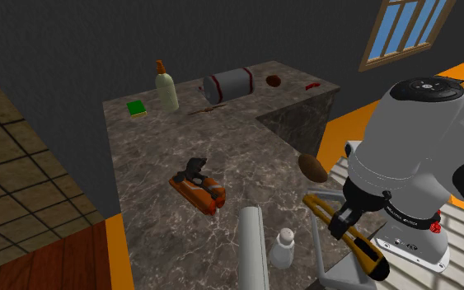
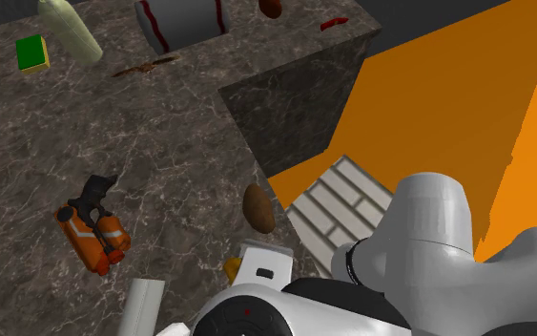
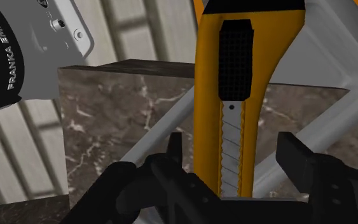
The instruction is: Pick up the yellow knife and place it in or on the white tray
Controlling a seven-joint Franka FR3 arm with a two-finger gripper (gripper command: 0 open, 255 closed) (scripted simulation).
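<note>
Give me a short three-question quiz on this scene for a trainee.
1. True or false: the gripper is shut on the knife.
2. The block beside the bottle is: A green, B blue, C pink.
3. Fill in: the white cylinder lying on its side has ___ bands.
Key: 1 false, the fingers stand apart, with a gap on each side of the knife; 2 A; 3 red.
</note>
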